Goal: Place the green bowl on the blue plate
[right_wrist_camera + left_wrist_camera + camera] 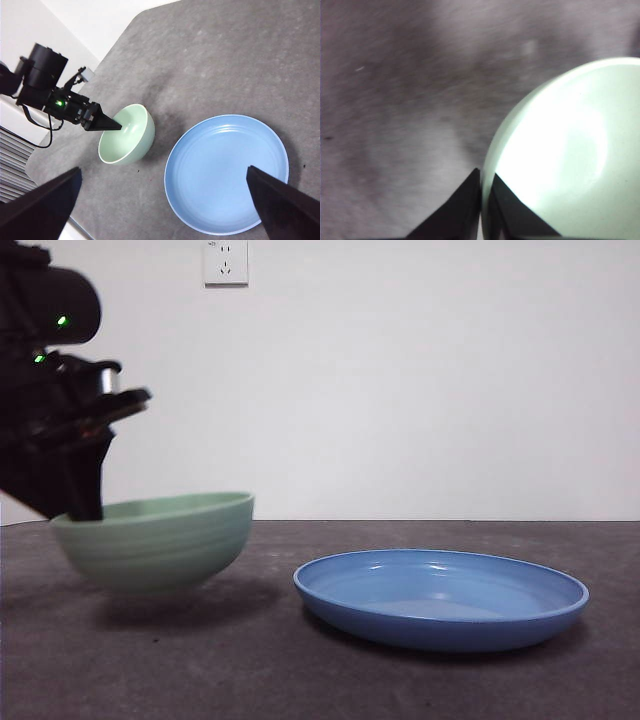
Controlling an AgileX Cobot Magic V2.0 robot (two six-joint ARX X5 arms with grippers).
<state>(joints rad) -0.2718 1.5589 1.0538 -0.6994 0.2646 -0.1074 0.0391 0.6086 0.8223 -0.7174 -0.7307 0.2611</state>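
Green bowl: the pale mint-green bowl (158,540) hangs just above the dark grey desk (250,660), tilted a little, with its shadow on the desk below it. It is upright, mouth up, with faint ridges around its outer wall.
Where the bowl is: beside the blue plate (440,598), apart from it with a gap of bare desk between them; it is not over the plate.
Left pincer: the left pincer (481,200) is pinching the rim of the bowl, one black jaw inside the wall and one outside, pressed close on the thin edge. In the front view it (82,502) comes down from the dark arm at the upper side edge and meets the bowl's rim on the side away from the plate.
Blue plate: wide, shallow and glossy, lying flat on the desk with nothing in it; its low rim is clearly wider than the bowl.
Right pincer: the right pincer (165,200) is spread wide and holds nothing; it hangs high above the desk, looking down on both the plate (227,172) and the bowl (127,135).
Background: a white wall with a white socket (225,262) behind the desk.
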